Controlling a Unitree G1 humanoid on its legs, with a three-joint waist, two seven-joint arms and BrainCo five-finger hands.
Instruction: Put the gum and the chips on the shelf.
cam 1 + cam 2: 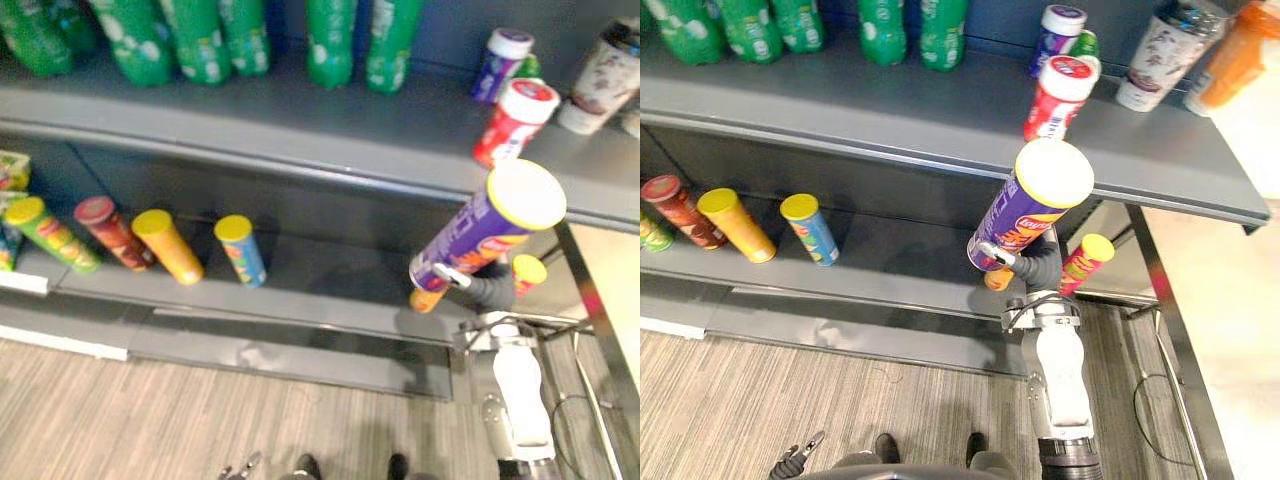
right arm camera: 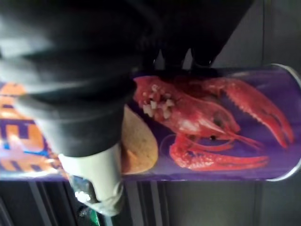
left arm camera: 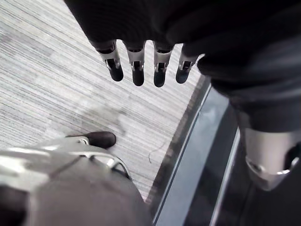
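Left eye view, from the left: green bottles (image 1: 200,40) stand at the back of the upper shelf board (image 1: 300,125), and below them a row of yellow-lidded cans (image 1: 165,245) leans along the lower shelf board (image 1: 320,295); the left hand (image 3: 137,66) hangs over the floor (image 3: 47,70), fingers straight and holding nothing; further right, the red gum bottle (image 1: 515,120) already sits near the front edge of the upper board towards its right end, so the gum looks done; just below it the purple chips can (image 1: 490,225) is in the right hand (image 1: 1038,265), whose fingers and thumb wrap the can near its base; the can's long axis is tilted, with the lid end up against the upper board's front edge and the base down by the hand, in front of the lower board; whether the lid touches that edge I cannot tell; the right hand is plainly the nearer one, and the can probably has to go forward under the upper board to join the row.
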